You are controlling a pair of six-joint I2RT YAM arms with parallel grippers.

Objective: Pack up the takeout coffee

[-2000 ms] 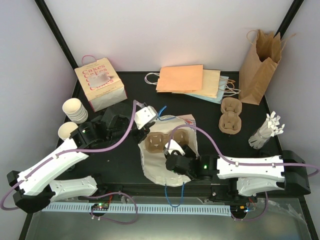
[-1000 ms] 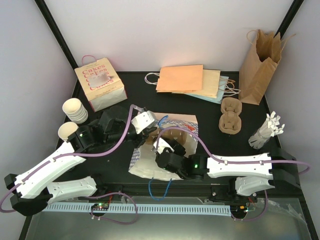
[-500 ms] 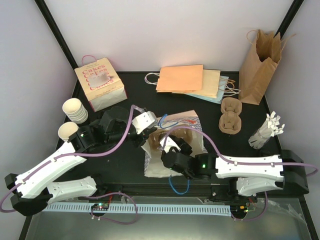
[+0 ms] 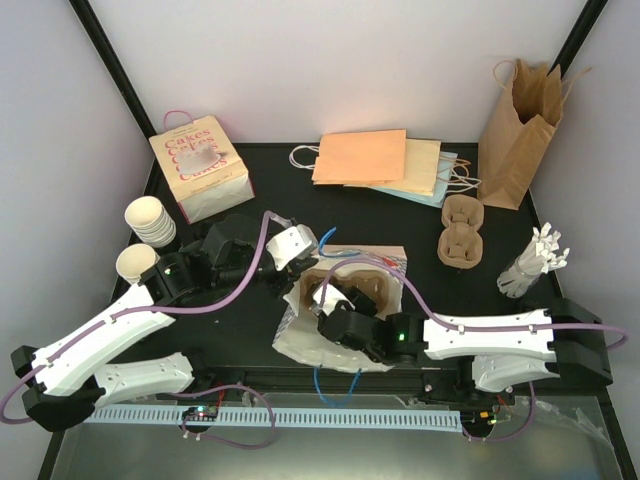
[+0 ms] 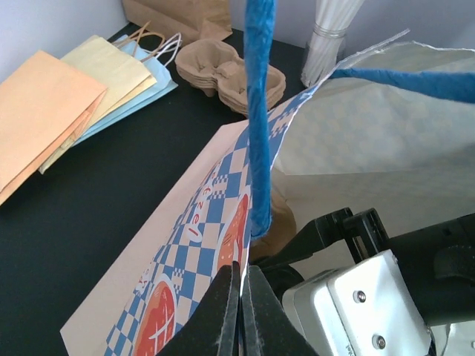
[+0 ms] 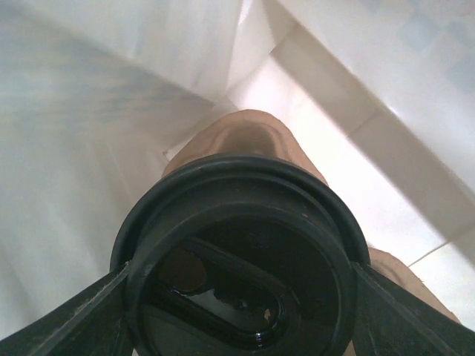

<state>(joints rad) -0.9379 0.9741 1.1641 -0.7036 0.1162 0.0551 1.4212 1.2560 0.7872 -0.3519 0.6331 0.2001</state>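
Observation:
A takeout coffee cup with a black lid [image 6: 237, 259] fills the right wrist view. My right gripper [image 6: 239, 304] holds it, one finger [image 6: 74, 319] on each side of the lid. Cup and gripper sit inside a white paper bag [image 4: 300, 342] with a blue check print, above a brown pulp carrier [image 6: 245, 133]. From above, the right gripper [image 4: 335, 305] reaches into the bag mouth beside the carrier [image 4: 372, 290]. My left gripper [image 5: 240, 311] is shut on the bag's printed edge [image 5: 215, 215], near its blue handle [image 5: 258, 111].
Stacked empty cups [image 4: 150, 220] and a single cup [image 4: 133, 262] stand at the left, behind them a "Cakes" bag [image 4: 200, 168]. Flat paper bags [image 4: 375, 160] lie at the back. On the right are a brown standing bag [image 4: 518, 135], spare carriers [image 4: 462, 232] and a holder of white sticks [image 4: 535, 262].
The bag has been pulled and turned, its mouth now lifted by the left gripper. The right gripper has stayed in the bag with the cup, shifting a little left.

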